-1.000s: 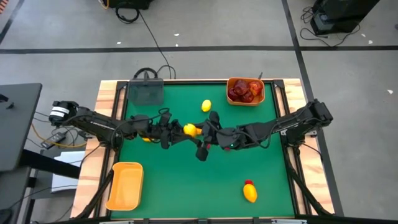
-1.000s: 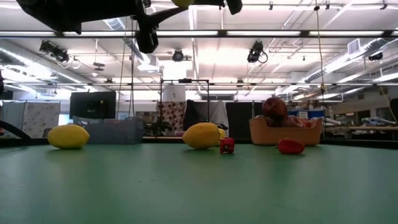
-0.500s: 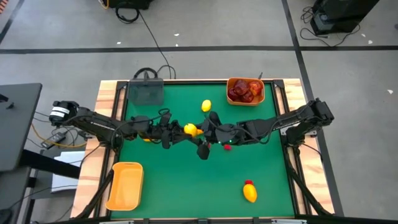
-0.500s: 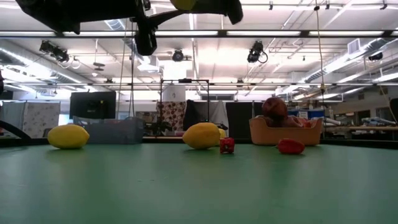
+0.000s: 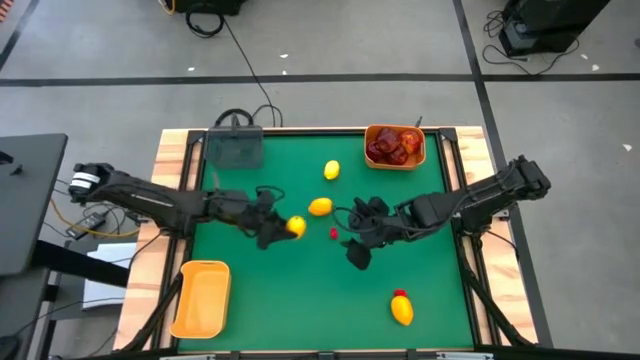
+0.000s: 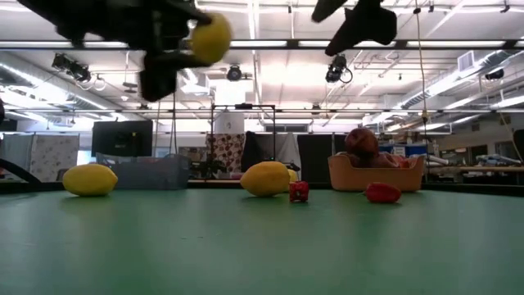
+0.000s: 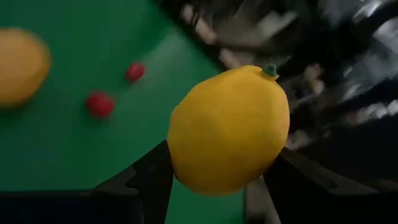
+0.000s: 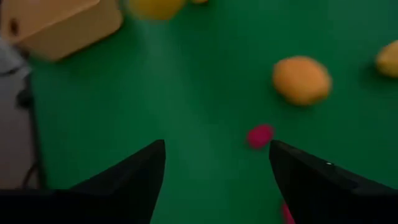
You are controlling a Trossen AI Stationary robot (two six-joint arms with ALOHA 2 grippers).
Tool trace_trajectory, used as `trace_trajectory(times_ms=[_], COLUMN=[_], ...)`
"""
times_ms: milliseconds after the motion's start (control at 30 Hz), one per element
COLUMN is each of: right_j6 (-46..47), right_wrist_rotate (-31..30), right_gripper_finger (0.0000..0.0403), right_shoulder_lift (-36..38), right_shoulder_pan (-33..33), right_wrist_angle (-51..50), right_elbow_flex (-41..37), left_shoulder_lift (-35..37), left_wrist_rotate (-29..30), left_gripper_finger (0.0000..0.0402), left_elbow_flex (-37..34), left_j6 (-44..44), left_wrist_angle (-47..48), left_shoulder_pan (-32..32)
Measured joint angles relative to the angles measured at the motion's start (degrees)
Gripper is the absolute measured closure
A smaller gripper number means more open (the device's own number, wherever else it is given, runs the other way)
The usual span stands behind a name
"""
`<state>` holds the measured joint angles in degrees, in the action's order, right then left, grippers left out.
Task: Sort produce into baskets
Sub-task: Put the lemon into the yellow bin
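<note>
The left hand (image 5: 290,227) now holds the lemon (image 5: 296,226) alone, lifted above the bench (image 5: 300,290); the right hand (image 5: 357,240) has let go and backed off, fingers apart and empty. The handover looks complete, and the empty orange bin (image 5: 202,297) seems next.

I work in a big open lab or workshop hall, not a home. Behind my green table (image 6: 262,246) I see a high ceiling with long light strips (image 6: 458,78), spotlights on rails (image 6: 338,67) and partition screens (image 6: 51,152). From above, the floor is grey concrete (image 5: 330,40) with dark tape lines (image 5: 300,78), loose black cables (image 5: 245,55) and a black stand (image 5: 545,25).
</note>
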<state>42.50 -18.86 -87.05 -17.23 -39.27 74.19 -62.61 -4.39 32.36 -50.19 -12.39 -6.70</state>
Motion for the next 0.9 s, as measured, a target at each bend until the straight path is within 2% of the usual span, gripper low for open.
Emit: trace_trajectory(times_ms=[67,133,300,433,533,700,900], right_j6=[1.59,1.16,-8.03,-9.59,-11.04,-13.72,-19.65], right_wrist_rotate=[-3.34,-4.19,-3.52,0.30,5.72,10.15,11.04], right_gripper_finger=[0.0105,0.0104,0.0105,0.0109,0.0109,0.0107,0.0107], right_shoulder_lift=[0.01,-0.04,-1.51,-4.10,-7.13,-11.95,-15.65], right_shoulder_pan=[0.07,0.06,1.21,2.78,4.71,7.75,10.29], right_wrist_angle=[1.36,3.21,11.03,18.35,22.32,27.55,29.03], right_elbow_flex=[-1.24,-2.25,-4.59,-4.54,-4.54,-4.54,-4.50], left_shoulder_lift=[3.99,8.09,17.43,21.69,22.65,20.98,16.26], left_wrist_rotate=[-0.03,0.05,-0.87,-1.93,-3.86,-6.63,-9.81], left_gripper_finger=[0.0175,0.0175,0.0175,0.0175,0.0175,0.0175,0.0175], left_elbow_flex=[0.00,-0.02,0.00,0.00,0.00,0.28,5.57], left_j6=[-0.15,-1.31,-2.82,-9.34,-15.18,-24.33,-28.51], left_wrist_angle=[6.87,11.70,24.95,36.38,41.33,43.54,52.25], left_shoulder_pan=[-0.87,-2.19,-7.09,-12.73,-17.87,-25.87,-31.82])
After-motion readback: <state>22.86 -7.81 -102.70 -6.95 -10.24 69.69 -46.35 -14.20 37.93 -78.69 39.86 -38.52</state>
